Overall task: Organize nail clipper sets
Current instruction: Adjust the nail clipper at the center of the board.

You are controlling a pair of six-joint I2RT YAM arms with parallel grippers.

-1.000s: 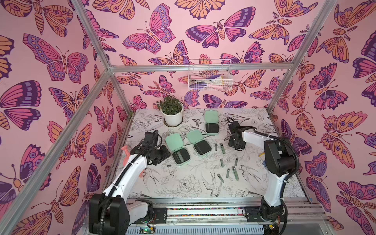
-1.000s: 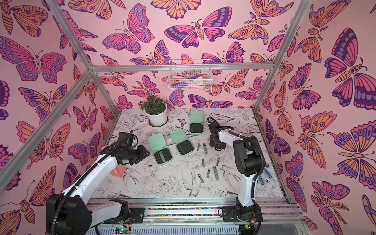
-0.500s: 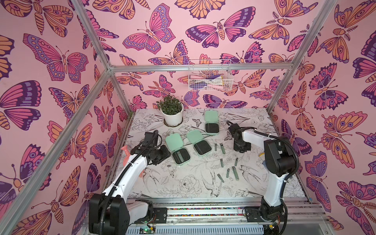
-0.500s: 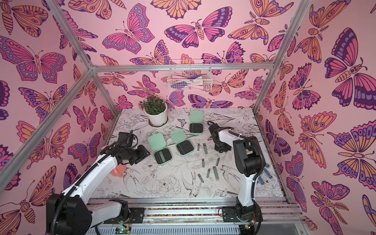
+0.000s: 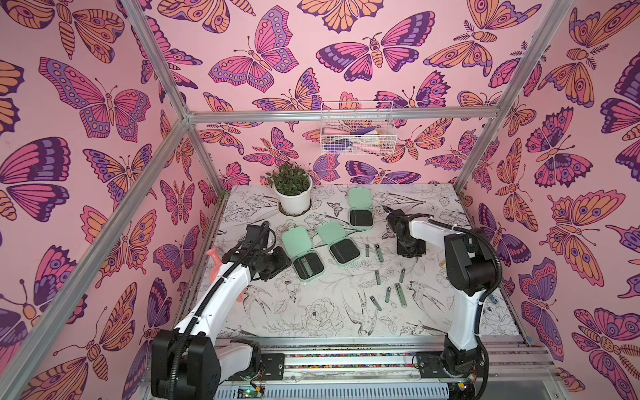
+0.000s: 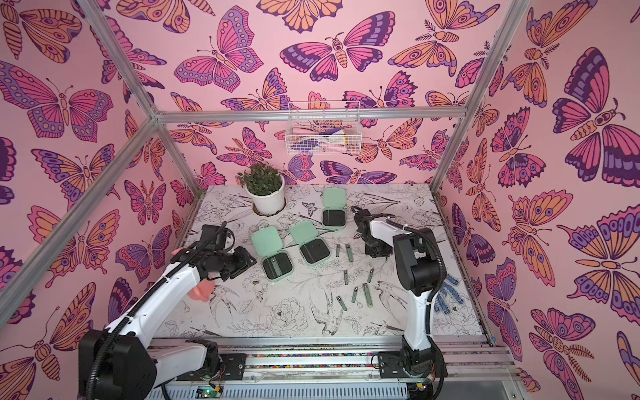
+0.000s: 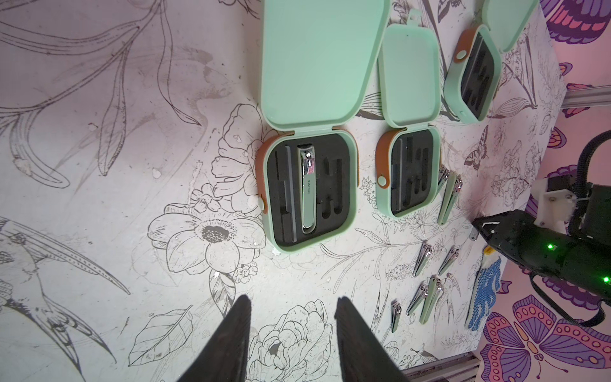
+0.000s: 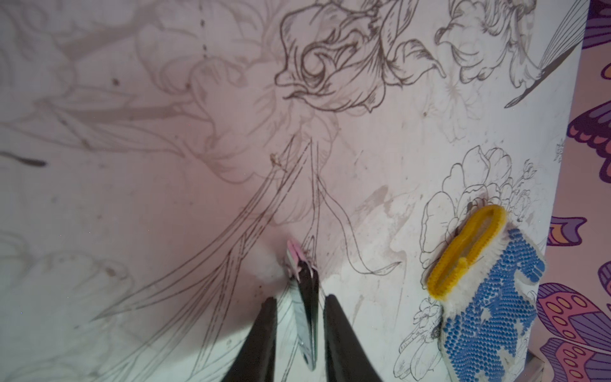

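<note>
Right wrist: right gripper (image 8: 300,299) jaws spread around a clipper (image 8: 306,317), not clamping; probably pick step, next needs squeeze, then carry to case (image 5: 344,252).

L arm (image 5: 225,284) reaches from worktop (image 5: 311,311) front-left corner diag. over its left side; wrist bent down, L end effector (image 7: 291,299) low over worktop, fingers (image 7: 231,337) apart. R arm (image 5: 471,266) stands at worktop front-right, elbow high, forearm twd the back, wrist bent down; R end effector (image 8: 299,297) tips close to worktop, jaws narrowly apart.
</note>
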